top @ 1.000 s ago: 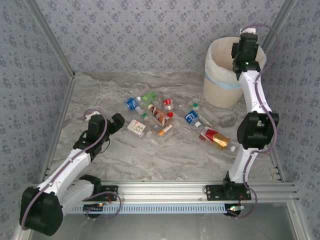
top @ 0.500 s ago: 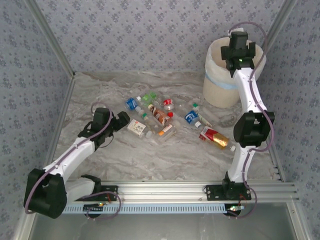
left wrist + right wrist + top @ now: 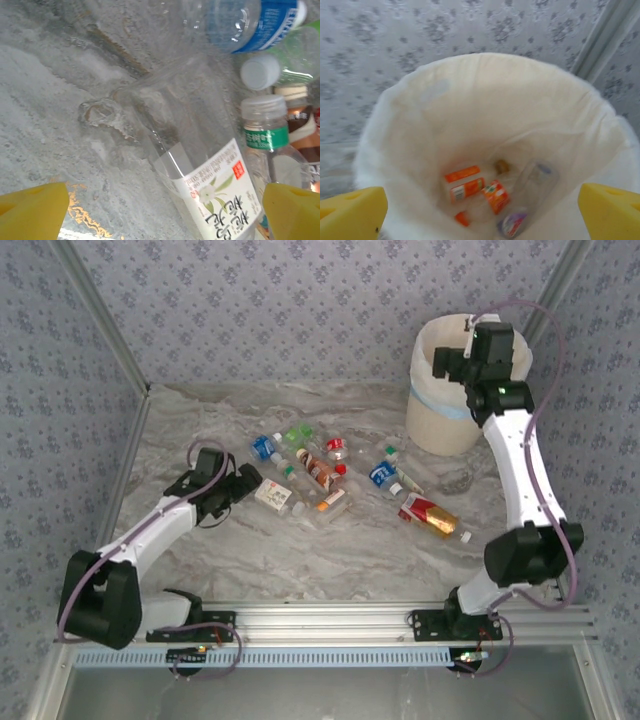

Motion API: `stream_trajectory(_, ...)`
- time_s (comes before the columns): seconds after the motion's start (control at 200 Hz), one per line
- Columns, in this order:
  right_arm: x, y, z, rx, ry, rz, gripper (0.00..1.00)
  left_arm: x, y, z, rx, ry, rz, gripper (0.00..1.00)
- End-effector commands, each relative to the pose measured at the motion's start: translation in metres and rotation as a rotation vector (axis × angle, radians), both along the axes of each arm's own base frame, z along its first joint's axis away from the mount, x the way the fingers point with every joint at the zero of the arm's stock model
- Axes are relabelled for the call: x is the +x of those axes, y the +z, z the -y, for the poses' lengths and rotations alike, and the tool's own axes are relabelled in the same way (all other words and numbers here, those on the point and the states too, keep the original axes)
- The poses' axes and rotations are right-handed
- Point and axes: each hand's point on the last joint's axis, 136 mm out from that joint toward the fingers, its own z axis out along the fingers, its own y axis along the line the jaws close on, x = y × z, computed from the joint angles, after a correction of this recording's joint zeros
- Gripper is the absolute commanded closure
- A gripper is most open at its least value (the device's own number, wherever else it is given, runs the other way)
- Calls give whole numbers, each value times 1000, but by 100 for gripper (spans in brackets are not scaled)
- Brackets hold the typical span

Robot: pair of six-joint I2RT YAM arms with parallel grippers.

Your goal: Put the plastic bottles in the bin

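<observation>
now left claw [image 3: 162,210] wide apart, nearing white-label bottle [image 3: 212,187], lined up to grab; right claw [image 3: 481,209] spread empty over bin [image 3: 470,100], placed so drops land inside with other bottles [image 3: 465,187].

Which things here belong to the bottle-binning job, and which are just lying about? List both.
Job: white-labelled bottle, blue-labelled bottle, red-and-gold-labelled bottle, other clustered bottles, bin, orange-labelled bottles inside it.
Not the job: marble-patterned tabletop, aluminium rail, patterned walls.
</observation>
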Motion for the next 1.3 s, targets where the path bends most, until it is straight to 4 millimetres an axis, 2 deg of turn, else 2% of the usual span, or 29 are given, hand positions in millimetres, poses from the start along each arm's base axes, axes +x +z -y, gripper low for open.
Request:
stream_trajectory(0.0,-28,-21,-23,137,77,-59,0,0,1,-3,17,64,-73,1)
stream_trajectory(0.145,-62,-36,-49,228,160,-68,0,2,-1,-4,90,114,-151,0)
stream_trajectory(0.32,-82,-61,-57,285,118,-74,0,7,-6,0,103,182,-191,0)
stream_trajectory(0.635,-81,-56,-67,313,133,-47,0,22,-13,-4,129,282,-213,1)
stream_trajectory(0.795,-84,-58,-74,313,149,-58,0,37,-15,11,79,260,-197,2)
stream_trajectory(0.879,-85,-59,-76,308,151,-61,0,43,-18,11,98,272,-201,2)
stream_trajectory(0.889,-86,-70,-76,304,147,-85,0,43,-19,11,102,275,-204,2)
stream_trajectory(0.904,-87,-74,-76,301,144,-94,0,43,-21,11,106,281,-209,1)
stream_trajectory(1.024,-87,-80,-78,309,137,-105,0,44,-34,11,104,321,-236,2)
stream_trajectory(1.294,-85,-96,-90,320,149,-149,0,42,-61,11,130,326,-251,18)
